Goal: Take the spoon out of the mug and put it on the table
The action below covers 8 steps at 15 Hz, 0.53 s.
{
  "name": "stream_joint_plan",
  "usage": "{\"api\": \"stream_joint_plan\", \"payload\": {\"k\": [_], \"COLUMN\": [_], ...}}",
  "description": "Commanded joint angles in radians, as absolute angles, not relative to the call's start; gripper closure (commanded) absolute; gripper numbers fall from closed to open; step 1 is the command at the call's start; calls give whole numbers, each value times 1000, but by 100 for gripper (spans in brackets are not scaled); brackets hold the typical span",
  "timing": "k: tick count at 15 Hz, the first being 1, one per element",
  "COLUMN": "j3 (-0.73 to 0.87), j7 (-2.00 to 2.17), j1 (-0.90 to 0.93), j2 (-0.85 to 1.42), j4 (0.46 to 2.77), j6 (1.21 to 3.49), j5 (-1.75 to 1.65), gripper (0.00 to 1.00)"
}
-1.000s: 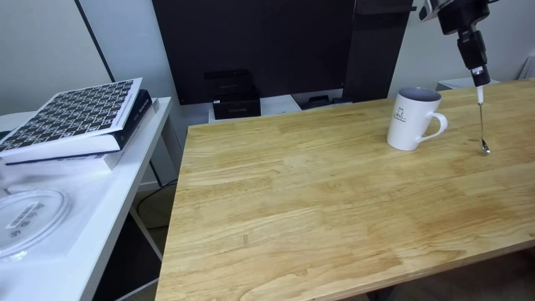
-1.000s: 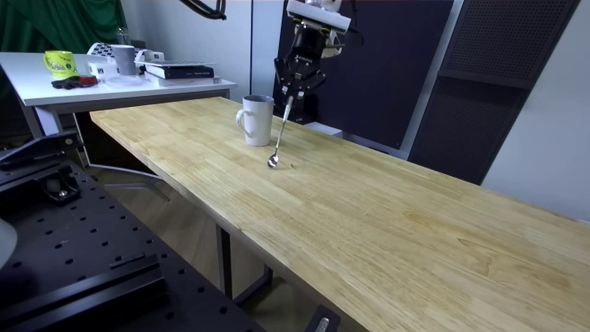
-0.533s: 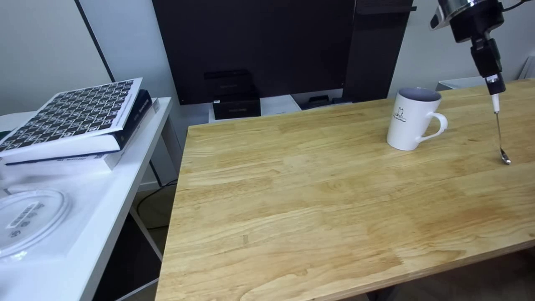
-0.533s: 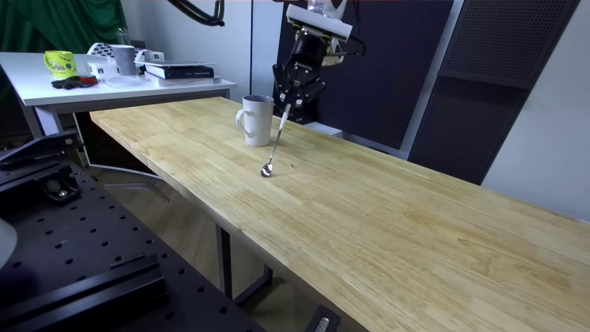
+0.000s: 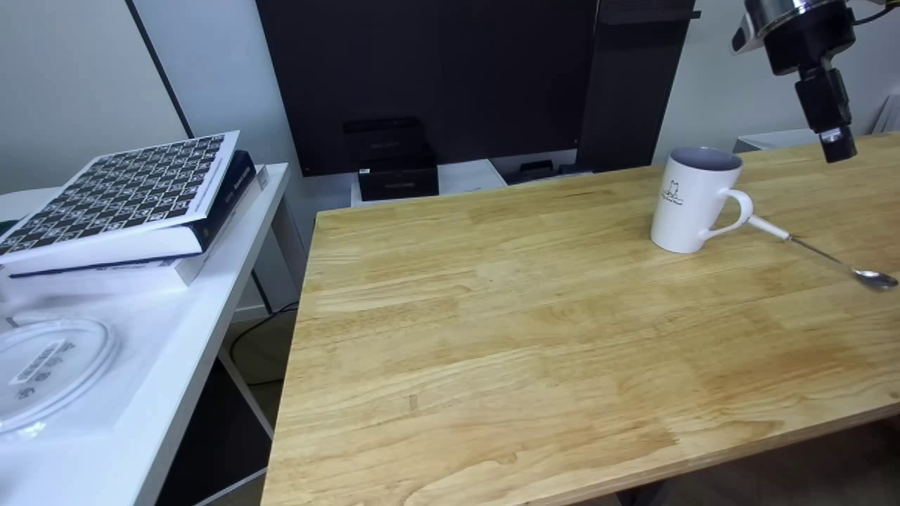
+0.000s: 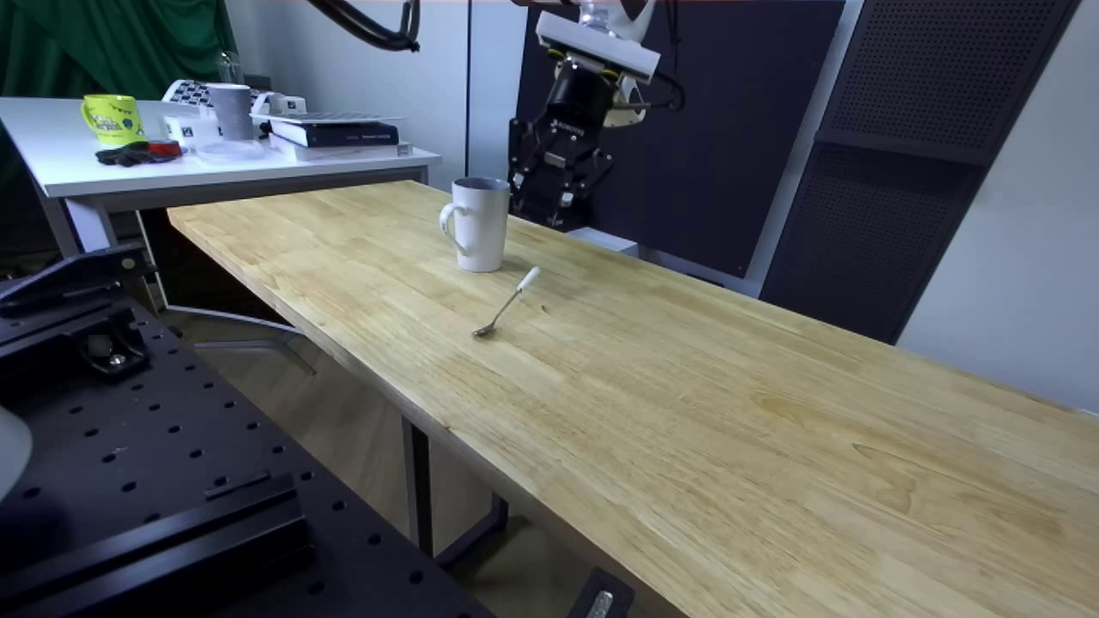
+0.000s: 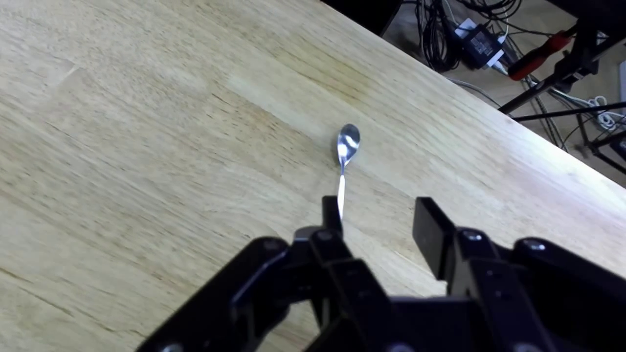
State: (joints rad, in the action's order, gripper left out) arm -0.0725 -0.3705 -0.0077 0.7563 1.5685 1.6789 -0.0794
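Observation:
The spoon point(image 5: 815, 251) has a white handle and a silvery bowl. It is outside the mug, with its bowl on the wooden table point(image 5: 492, 337). In an exterior view the spoon point(image 6: 508, 305) slants beside the mug; I cannot tell if its handle lies fully flat. The white mug point(image 5: 692, 200) stands upright; in an exterior view the mug point(image 6: 481, 227) is apart from the handle end. My gripper point(image 7: 379, 208) is open and empty above the table. The spoon point(image 7: 348, 142) shows beyond its fingertips, the handle end partly hidden by one finger. The gripper also shows in both exterior views point(image 5: 837, 151) point(image 6: 543, 204).
A white side table point(image 6: 215, 172) holds books point(image 6: 335, 133), a yellow-green mug point(image 6: 113, 118) and a grey cup point(image 6: 230, 112). A black perforated board point(image 6: 172, 481) runs along the table's near side. A dark panel point(image 5: 450, 77) stands behind the table.
The spoon hung upright from the gripper and moved away from the mug with its bowl near the table. Now the gripper has opened, and the spoon has dropped and tipped over beside the mug.

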Motion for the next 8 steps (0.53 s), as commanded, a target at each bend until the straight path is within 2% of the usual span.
{"api": "stream_joint_plan", "payload": {"k": [1, 3, 5, 8], "j3": [-74, -59, -57, -62], "j7": [-311, -221, -151, -53], "j1": [-2, 21, 35, 52], "j2": [701, 668, 628, 561], "j4": [1613, 1638, 1664, 1708], "j6": [1713, 1779, 1848, 1949], "j5": [-70, -77, -74, -47], "gripper": [25, 11, 1, 0]}}
